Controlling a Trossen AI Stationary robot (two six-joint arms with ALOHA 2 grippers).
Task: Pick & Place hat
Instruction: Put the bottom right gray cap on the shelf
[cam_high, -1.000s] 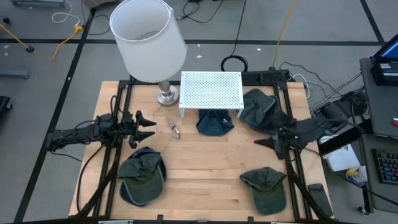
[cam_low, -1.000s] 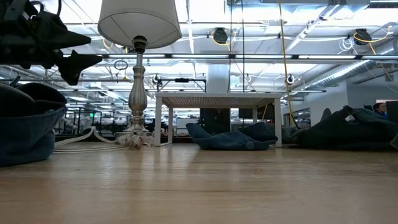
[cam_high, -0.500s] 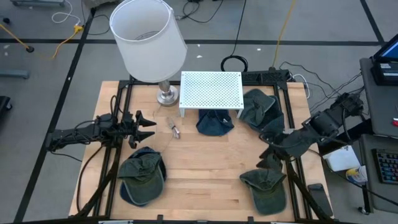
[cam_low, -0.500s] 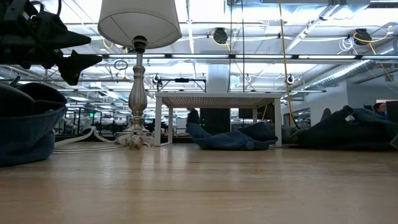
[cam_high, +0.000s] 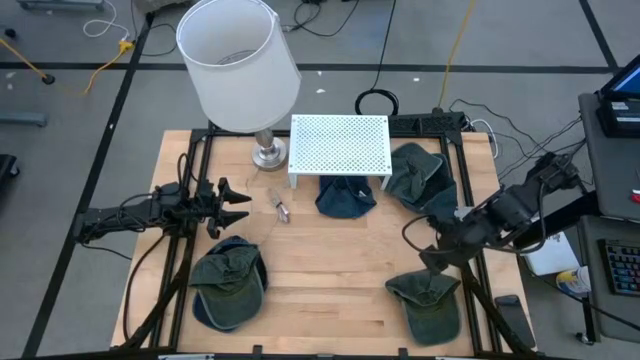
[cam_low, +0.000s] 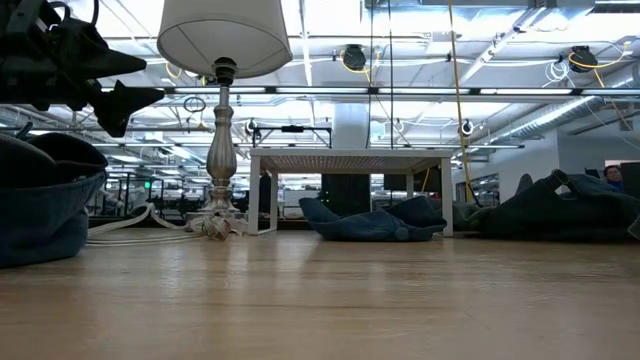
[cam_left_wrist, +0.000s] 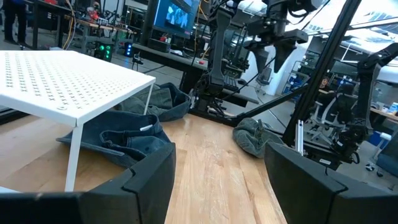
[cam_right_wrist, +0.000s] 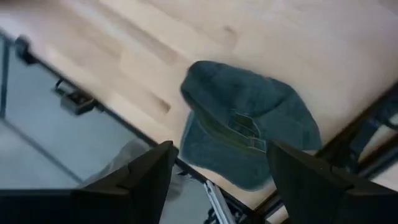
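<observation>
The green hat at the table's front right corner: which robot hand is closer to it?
The right gripper hovers open well above that green hat. The left gripper waits across the table.

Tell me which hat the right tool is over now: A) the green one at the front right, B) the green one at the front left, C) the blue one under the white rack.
A: the right tool hangs open above the front-right green hat, which fills the middle of its wrist view.

Light wood bench (cam_high: 330, 260); white lampshade (cam_high: 238, 62), silver lamp base (cam_high: 268, 153); white rack (cam_high: 339, 145) with dotted holes; dark blue hat (cam_high: 346, 197) beneath; olive-green hats (cam_high: 428, 300); black arms.
</observation>
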